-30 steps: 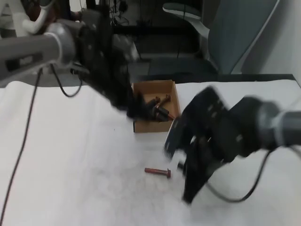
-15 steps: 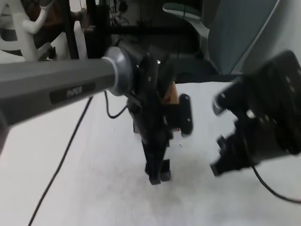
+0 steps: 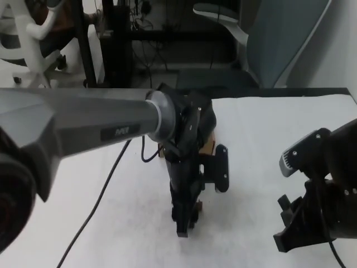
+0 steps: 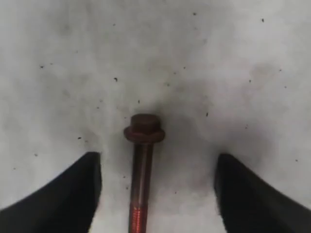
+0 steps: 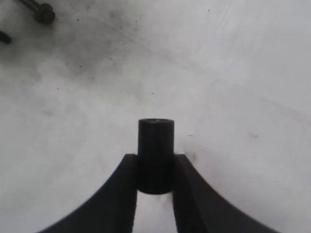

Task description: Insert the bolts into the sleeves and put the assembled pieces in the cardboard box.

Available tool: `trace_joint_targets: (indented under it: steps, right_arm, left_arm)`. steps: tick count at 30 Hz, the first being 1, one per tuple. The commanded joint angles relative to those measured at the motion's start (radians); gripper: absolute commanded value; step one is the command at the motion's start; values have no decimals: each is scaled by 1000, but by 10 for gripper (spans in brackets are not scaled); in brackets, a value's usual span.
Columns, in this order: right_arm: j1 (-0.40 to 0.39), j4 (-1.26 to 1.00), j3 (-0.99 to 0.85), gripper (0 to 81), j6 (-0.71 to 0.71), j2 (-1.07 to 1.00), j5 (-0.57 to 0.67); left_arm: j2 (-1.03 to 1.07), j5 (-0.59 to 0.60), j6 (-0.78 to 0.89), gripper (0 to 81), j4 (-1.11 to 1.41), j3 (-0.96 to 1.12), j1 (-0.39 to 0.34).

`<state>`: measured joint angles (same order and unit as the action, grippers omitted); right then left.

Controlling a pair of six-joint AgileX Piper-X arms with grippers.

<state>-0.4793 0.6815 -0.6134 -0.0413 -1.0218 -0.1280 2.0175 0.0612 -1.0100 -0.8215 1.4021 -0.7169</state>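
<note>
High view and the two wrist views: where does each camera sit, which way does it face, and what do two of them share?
High view: behind both arms, facing forward and down over the bench; shows the left arm and right arm.
Left wrist view: on the left wrist, facing down at a bolt between its open fingers.
Right wrist view: on the right wrist, facing the bench; its fingers hold a black sleeve.
Shared: high and left wrist views both show the left gripper.

Reddish flanged bolt point(image 4: 143, 165) lying flat; black cylindrical sleeve point(image 5: 155, 145) clamped in right hand point(image 5: 155, 164).
</note>
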Motion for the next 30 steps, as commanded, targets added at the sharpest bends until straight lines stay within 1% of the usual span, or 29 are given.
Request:
trace_joint_targets:
  steps: [1, 2, 3, 7, 12, 13, 14, 16, 17, 20, 25, 26, 30]
  right_arm:
    - [5, -21, 0, 6, 14, 25, 15]
    - [5, -25, 0, 6, 14, 27, 15]
    - [5, -27, 0, 6, 14, 28, 15]
    - [5, -28, 0, 6, 14, 28, 15]
    - [5, -28, 0, 6, 14, 28, 21]
    - [5, -28, 0, 6, 14, 28, 21]
    - [5, -28, 0, 6, 14, 28, 21]
    - [5, -19, 0, 6, 14, 28, 20]
    - [5, -12, 0, 6, 14, 28, 20]
    - [5, 4, 0, 6, 14, 28, 20]
    - [5, 9, 0, 6, 14, 30, 20]
    - [5, 9, 0, 6, 14, 33, 20]
    - [5, 9, 2, 6, 11, 48, 20]
  left_arm:
    - [7, -8, 32, 462, 23, 9, -5]
    - [9, -7, 48, 430, 27, 9, -5]
    - [11, -7, 57, 420, 35, 9, -8]
    - [19, -7, 67, 419, 50, 9, -19]
    - [35, -7, 68, 417, 75, 9, -55]
    - [40, -11, 71, 406, 75, 9, -62]
    - [45, -13, 77, 357, 66, 9, -65]
    - [60, -18, 91, 113, 35, 9, -73]
    - [67, -17, 91, 11, 10, 9, -73]
    - [74, -29, 148, 18, -31, 9, -73]
    - [40, -37, 263, 18, -8, 11, -71]
    - [-10, -32, 339, 18, 49, 11, -71]
    - [-145, -8, 527, 18, 176, 9, -68]
